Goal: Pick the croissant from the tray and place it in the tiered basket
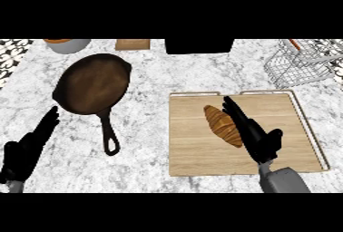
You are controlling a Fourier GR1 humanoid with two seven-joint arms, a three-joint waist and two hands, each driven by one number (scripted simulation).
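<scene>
A golden-brown croissant (222,125) lies on the wooden tray (194,149) at the right of the counter. My right hand (254,133) lies over the tray just right of the croissant, fingers straight and pointing away, touching or nearly touching its right side. The wire tiered basket (301,63) stands at the far right corner, partly cut off by the view's edge. My left hand (26,147) rests open at the lower left, fingers up.
A dark frying pan (92,84) sits left of the tray, its handle (109,133) pointing toward me. At the far edge stand a grey bowl (67,44), a small brown box (133,44) and a black object (199,45).
</scene>
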